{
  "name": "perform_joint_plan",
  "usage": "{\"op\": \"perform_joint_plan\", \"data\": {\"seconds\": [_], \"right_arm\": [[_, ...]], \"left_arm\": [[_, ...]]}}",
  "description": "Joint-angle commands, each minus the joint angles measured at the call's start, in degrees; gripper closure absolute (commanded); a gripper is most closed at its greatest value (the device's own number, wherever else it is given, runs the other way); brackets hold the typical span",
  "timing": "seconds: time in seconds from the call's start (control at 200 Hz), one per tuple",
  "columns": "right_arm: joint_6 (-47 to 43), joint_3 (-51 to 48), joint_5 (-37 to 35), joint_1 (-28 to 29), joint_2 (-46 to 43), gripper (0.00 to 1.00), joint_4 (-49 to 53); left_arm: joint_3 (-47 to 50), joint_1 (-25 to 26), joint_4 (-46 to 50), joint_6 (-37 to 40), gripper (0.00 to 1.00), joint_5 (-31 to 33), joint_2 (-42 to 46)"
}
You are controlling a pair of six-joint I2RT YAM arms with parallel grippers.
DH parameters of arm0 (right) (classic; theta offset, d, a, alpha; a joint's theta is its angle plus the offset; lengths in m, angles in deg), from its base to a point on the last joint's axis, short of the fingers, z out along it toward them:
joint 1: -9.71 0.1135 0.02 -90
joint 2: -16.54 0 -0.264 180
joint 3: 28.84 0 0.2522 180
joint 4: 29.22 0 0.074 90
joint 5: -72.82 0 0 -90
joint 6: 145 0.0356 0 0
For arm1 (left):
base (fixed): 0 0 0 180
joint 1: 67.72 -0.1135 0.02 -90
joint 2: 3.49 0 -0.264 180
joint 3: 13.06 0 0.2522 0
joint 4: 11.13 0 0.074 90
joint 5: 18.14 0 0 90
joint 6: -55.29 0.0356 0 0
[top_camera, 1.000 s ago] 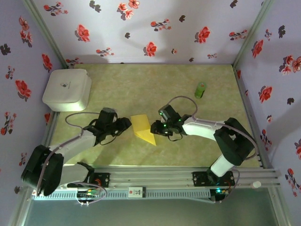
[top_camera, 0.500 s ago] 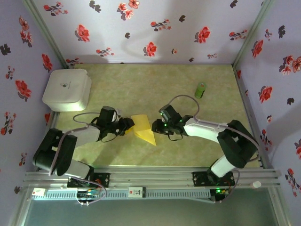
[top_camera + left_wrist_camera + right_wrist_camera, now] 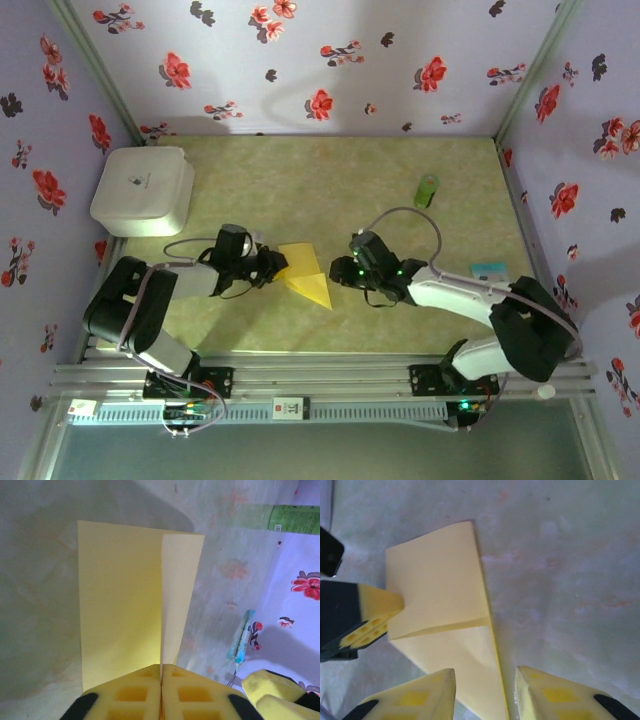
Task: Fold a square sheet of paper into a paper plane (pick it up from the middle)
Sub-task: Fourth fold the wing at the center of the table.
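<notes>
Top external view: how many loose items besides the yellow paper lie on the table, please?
3: white box far left, green cylinder right of centre, teal packet beside the right arm; the arms may hide more.

The sheet of paper, bright yellow, lies folded into a pointed wedge.

Left fingers pressed together, low; right fingers parted, facing them.

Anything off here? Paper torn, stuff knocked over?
Nothing stands out. The bright yellow creased paper sheet lies intact on the mat, left gripper shut on its edge; the small green cylinder sits apart at the back.
</notes>
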Motion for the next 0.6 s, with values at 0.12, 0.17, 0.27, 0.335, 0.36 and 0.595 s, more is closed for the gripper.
{"op": "perform_joint_plan", "data": {"seconds": [0.12, 0.17, 0.27, 0.335, 0.36, 0.595], "right_arm": [[-14.0, -1.48, -15.0, 8.27, -2.9, 0.63, -1.73], [-16.91, -1.89, -17.57, 10.27, -2.54, 0.63, -2.34], [-21.98, -3.46, -21.75, 13.62, -1.53, 0.64, -5.61], [-24.81, -4.95, -23.41, 15.24, -0.53, 0.63, -8.98], [-25.94, -5.45, -23.56, 15.68, 0.02, 0.63, -10.05], [-31.15, -6.6, -23.81, 17.94, 4.78, 0.62, -16.24]], "left_arm": [[0.24, 0.8, -2.25, -3.85, 0.98, 3.77, 3.2], [0.6, 1.66, -1.8, -4.55, 0.99, 5.7, 4.26], [1.46, 3.3, -1.36, -6.34, 1.0, 9.23, 6.18], [1.99, 4.59, -0.9, -7.39, 1.0, 11.79, 7.3], [2.04, 5.13, -0.32, -7.75, 1.0, 12.56, 7.72], [1.97, 7.01, 2.53, -8.27, 0.89, 16.59, 9.73]]}}
